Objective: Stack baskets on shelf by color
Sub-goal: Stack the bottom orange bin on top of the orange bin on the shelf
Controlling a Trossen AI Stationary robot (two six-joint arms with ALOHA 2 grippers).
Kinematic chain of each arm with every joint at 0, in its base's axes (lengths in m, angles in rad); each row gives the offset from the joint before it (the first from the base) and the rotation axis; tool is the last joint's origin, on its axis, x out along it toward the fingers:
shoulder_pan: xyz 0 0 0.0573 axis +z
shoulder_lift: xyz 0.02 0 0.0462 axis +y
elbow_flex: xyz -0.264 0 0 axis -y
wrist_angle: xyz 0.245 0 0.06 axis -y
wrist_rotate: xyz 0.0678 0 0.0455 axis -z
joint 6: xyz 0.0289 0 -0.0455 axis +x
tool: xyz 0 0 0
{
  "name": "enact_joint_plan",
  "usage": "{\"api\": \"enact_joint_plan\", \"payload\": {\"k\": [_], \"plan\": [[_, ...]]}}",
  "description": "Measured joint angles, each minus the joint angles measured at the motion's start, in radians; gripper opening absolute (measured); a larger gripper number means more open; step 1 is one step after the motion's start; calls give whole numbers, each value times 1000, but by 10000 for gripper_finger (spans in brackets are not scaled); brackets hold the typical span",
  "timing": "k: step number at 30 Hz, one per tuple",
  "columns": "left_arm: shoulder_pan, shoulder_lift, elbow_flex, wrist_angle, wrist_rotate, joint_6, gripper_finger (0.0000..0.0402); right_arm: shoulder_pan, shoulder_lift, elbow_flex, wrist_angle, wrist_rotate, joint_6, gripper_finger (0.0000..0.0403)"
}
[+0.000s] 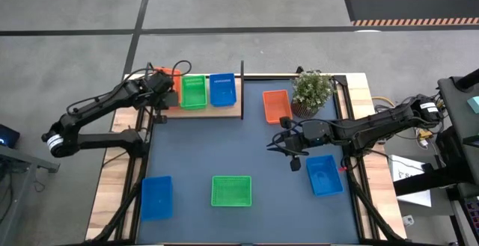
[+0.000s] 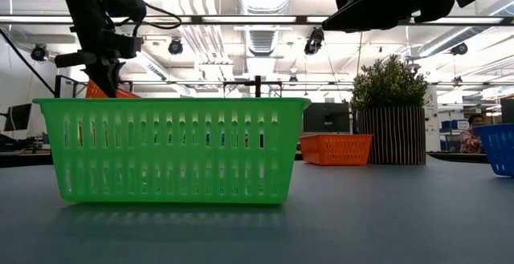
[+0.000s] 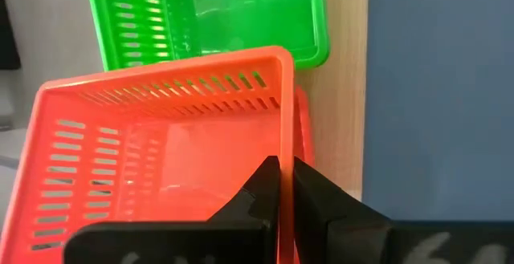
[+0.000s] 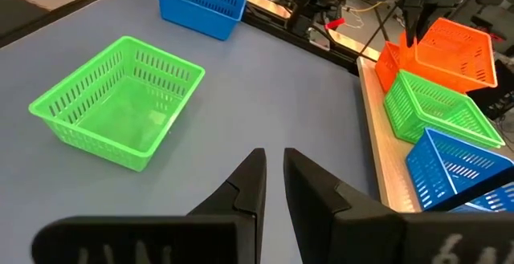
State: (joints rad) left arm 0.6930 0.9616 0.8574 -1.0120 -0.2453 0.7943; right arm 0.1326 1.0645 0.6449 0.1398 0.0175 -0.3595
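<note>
Blue baskets [image 1: 156,197] three, green [image 1: 230,191] two, red-orange [image 1: 276,105] three

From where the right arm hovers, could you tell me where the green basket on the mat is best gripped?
Pinch one long rim wall of the green basket, coming straight down: it sits upright and open-topped, its thin mesh walls clear of other baskets. The right gripper hangs nearest, empty.
</note>
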Motion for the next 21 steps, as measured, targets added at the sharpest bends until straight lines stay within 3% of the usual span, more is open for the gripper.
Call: {"api": "enact_joint_plan", "payload": {"k": [8,14,18,21], "plan": [[1,0,0,-1,-7,0,58,0,0,0,0,0,5,38],[-1,-7,29,-1,-98,-3,104,0,0,0,0,0,8,38],[-24,-6,78,24,-42,-145,110,0,0,0,0,0,8,38],[-25,-4,81,85,-77,-255,104,0,0,0,0,1,2,38]]}}
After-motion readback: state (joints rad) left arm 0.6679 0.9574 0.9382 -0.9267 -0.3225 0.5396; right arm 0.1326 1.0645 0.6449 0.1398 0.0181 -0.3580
